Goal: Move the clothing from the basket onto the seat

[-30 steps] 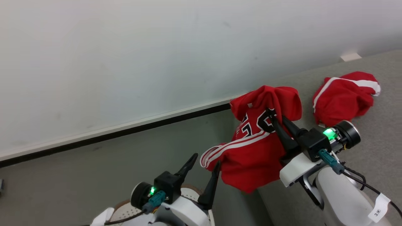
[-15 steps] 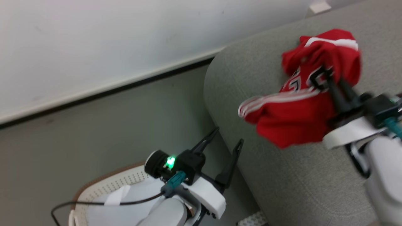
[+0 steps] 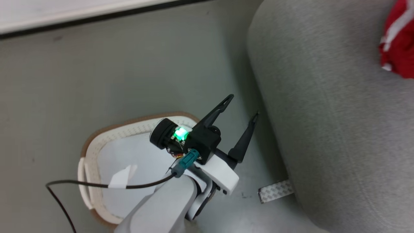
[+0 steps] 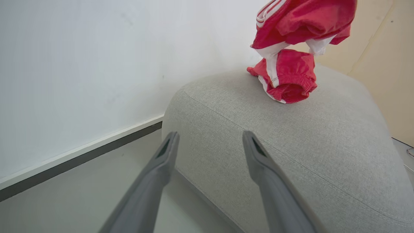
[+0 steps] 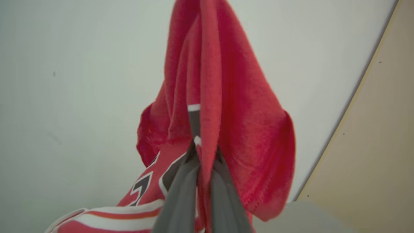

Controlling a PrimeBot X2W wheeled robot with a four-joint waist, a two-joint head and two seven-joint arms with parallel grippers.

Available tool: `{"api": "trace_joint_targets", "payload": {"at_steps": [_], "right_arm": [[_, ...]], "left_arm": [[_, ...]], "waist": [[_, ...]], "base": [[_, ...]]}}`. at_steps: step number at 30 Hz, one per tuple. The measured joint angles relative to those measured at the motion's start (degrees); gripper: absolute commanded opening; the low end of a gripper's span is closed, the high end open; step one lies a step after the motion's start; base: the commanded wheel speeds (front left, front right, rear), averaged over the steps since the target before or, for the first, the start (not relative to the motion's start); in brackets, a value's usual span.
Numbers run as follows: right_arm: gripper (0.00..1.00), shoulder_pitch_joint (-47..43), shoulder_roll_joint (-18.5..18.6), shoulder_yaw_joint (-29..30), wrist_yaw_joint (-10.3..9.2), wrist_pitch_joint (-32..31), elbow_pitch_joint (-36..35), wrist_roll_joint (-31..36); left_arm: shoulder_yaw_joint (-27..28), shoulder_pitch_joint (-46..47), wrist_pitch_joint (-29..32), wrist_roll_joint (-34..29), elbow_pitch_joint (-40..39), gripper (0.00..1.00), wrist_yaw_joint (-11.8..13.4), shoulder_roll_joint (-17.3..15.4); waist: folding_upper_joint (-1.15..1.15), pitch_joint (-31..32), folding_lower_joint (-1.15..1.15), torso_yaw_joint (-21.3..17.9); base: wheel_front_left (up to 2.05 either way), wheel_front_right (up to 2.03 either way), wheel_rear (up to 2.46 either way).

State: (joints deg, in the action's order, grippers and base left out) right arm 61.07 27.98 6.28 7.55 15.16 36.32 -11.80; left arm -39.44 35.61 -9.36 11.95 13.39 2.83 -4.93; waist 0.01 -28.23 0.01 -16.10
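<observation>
A red jersey (image 5: 226, 106) with black-and-white lettering hangs from my right gripper (image 5: 205, 149), which is shut on its folds. In the left wrist view the same clothing (image 4: 304, 22) dangles over the grey seat (image 4: 291, 152). Under it a second red garment (image 4: 288, 81) with white stripes lies bunched on the cushion. My left gripper (image 3: 243, 105) stands open and holds nothing, between the basket (image 3: 129, 127) and the seat's (image 3: 323, 113) side. The basket shows its pale liner. A bit of red clothing (image 3: 397, 42) sits at the head view's upper right edge.
Grey floor surrounds the basket, with a patterned strip (image 3: 275, 191) at the foot of the seat. A dark cable (image 3: 97, 185) runs from my left arm across the basket. A white wall with a dark skirting (image 4: 81, 158) runs behind, and a beige panel (image 4: 388, 64) stands past the seat.
The head camera has swung downward, so the basket shows more fully and the held jersey has slipped out past the upper right. Both grippers keep the same states.
</observation>
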Motion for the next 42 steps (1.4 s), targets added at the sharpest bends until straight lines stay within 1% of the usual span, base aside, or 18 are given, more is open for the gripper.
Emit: {"api": "trace_joint_targets", "payload": {"at_steps": [2, 5, 6, 7, 8, 11, 14, 16, 18, 22, 29, 34, 37, 42], "right_arm": [[0.00, 2.24, 1.09, 2.81, 0.00, 0.01, 4.36, -0.12], [0.00, 3.03, 2.57, 7.20, 0.00, 0.00, 11.18, 2.40], [0.15, 3.00, 2.60, 8.75, 0.00, 0.00, 13.14, 3.18], [0.45, 2.82, 2.45, 9.95, 0.00, 0.01, 14.83, 4.11], [1.00, 2.37, 2.14, 10.80, 0.00, 0.00, 16.41, 5.43], [1.00, 0.16, 0.03, 12.81, 0.00, -0.01, 18.96, 7.13], [1.00, -2.82, -2.43, 13.58, 0.00, 0.01, 17.90, 8.46], [1.00, -5.90, -4.45, 12.36, 0.00, 0.01, 16.57, 9.05], [1.00, -9.31, -6.48, 11.36, 0.00, -0.01, 14.60, 9.27], [1.00, -15.20, -9.20, 9.53, 0.00, 0.01, 8.83, 9.54], [1.00, -26.92, -12.68, 7.36, 0.00, 0.01, -2.21, 9.14], [1.00, -34.42, -14.97, 6.48, 0.00, 0.01, -8.54, 8.45], [1.00, -38.50, -17.07, 5.26, 0.00, 0.00, -11.47, 8.47], [1.00, -45.44, -20.40, 2.10, 0.01, 0.01, -14.35, 8.33]], "left_arm": [[-0.10, 0.66, -0.43, -0.04, 0.08, 1.00, 0.00, 0.10], [-0.20, 1.29, -1.31, -0.03, 0.54, 1.00, 0.07, 0.25], [-0.32, 1.42, -1.46, -0.03, 0.77, 1.00, 0.07, 0.32], [-0.45, 1.48, -1.81, -0.03, 1.00, 1.00, 0.07, 0.36], [-0.56, 1.52, -1.87, -0.03, 1.25, 1.00, 0.07, 0.42], [-0.49, 1.62, -2.26, 0.19, 2.44, 1.00, 0.24, 0.53], [0.11, 1.45, -2.37, 0.64, 3.34, 1.00, 0.64, 0.15], [0.45, 0.89, -2.45, 1.09, 3.71, 1.00, 0.76, -0.32], [0.52, -0.03, -2.61, 1.76, 4.14, 1.00, 0.79, -0.93], [1.45, -2.03, -3.10, 2.96, 4.47, 1.00, 1.45, -1.44], [4.65, -8.44, -4.93, 6.91, 4.54, 1.00, 3.30, -1.55], [7.14, -14.25, -5.61, 9.14, 4.35, 1.00, 3.37, -1.64], [9.04, -17.31, -5.66, 9.47, 4.32, 1.00, 3.72, -1.85], [13.47, -23.23, -5.72, 9.51, 3.71, 1.00, 3.70, -2.42]], "waist": [[0.00, -2.01, 0.00, 1.27], [0.00, -4.58, 0.00, 3.10], [0.00, -5.21, 0.00, 3.67], [0.00, -5.74, 0.01, 4.20], [0.00, -6.18, 0.01, 4.70], [0.00, -6.61, 0.01, 5.51], [0.00, -5.66, 0.00, 5.15], [0.00, -4.43, 0.00, 4.51], [0.00, -2.88, 0.00, 3.83], [-0.01, 0.76, 0.00, 2.56], [-0.01, 8.67, -0.02, 1.54], [-0.01, 14.29, -0.02, 2.29], [-0.01, 17.39, -0.02, 3.38], [-0.01, 22.19, -0.03, 5.54]], "base": [[0.00, 0.00, 0.00], [0.00, 0.00, 0.00], [0.00, 0.00, 0.00], [0.00, 0.00, 0.00], [0.00, 0.00, 0.00], [0.00, 0.00, 0.00], [0.00, 0.00, 0.00], [0.00, 0.00, 0.00], [0.00, 0.00, 0.00], [0.00, 0.00, 0.00], [0.00, 0.00, 0.00], [0.00, 0.00, 0.00], [0.00, 0.00, 0.00], [0.00, 0.00, 0.00]]}}
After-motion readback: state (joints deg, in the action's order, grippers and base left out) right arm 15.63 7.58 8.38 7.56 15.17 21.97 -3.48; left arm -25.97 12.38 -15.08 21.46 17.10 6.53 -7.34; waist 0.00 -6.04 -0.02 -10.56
